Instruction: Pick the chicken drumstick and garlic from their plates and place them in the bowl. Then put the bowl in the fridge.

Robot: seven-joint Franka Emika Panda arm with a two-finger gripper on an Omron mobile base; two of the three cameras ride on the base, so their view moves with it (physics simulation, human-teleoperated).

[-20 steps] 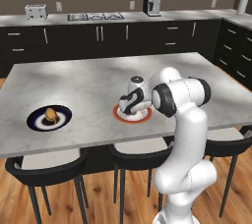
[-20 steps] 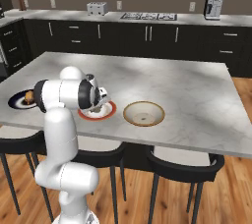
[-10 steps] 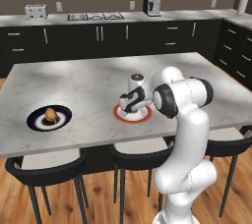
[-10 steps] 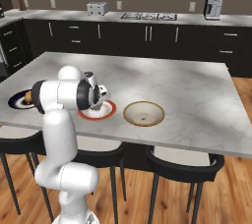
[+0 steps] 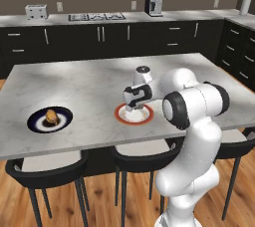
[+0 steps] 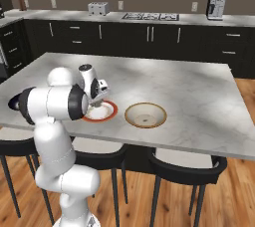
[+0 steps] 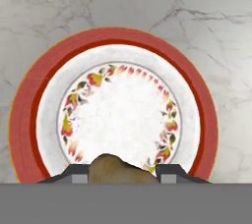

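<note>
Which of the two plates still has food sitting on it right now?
The dark navy plate at the island's left end: the chicken drumstick sits on it. The red-rimmed plate below the gripper is bare.

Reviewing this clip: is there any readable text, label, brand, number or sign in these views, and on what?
None can be read.
Red-rimmed plate: a painted ring of red and yellow flowers, no lettering.
Coffee machine and toaster on the back counter: too small to show any brand or markings.
Robot arm and gripper: no visible label.
</note>
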